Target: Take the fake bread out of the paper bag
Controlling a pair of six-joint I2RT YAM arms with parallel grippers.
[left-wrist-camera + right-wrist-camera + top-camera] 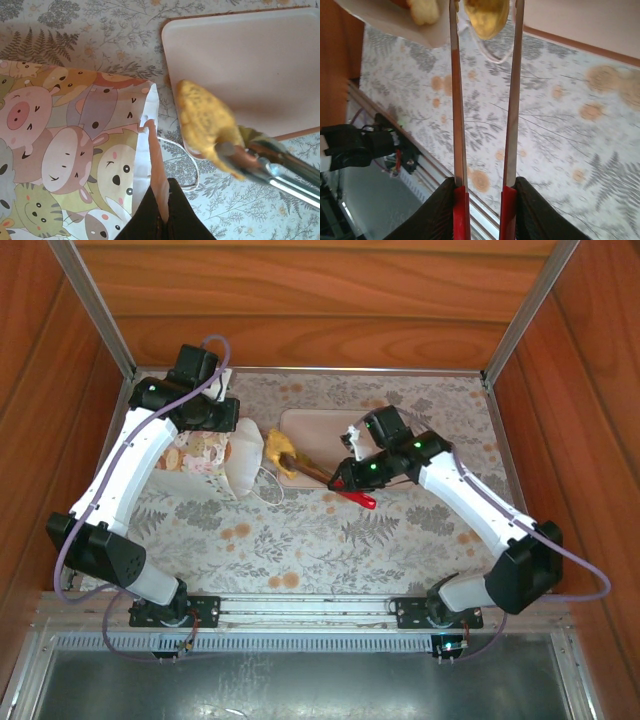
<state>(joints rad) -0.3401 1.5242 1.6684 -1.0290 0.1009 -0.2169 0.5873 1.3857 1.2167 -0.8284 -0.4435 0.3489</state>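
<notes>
fake bread [202, 117], one golden-yellow toy piece, is pinched in the tips of red-handled metal tongs [455, 100] at the left edge of the beige rectangular tray [260, 55], just outside the mouth of the paper bag. right gripper [482, 187] is clamped on the tong handles. left gripper [162, 200] is clenched on the rim of the white cartoon-animal paper bag [75, 150], which lies on its side near the table's far-left corner. tray surface bare; floral table [300, 540] open toward the near edge.

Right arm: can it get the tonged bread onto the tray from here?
Likely yes: the tongs hold the bread at the tray edge, nothing between; left gripper holds the paper bag aside.
</notes>
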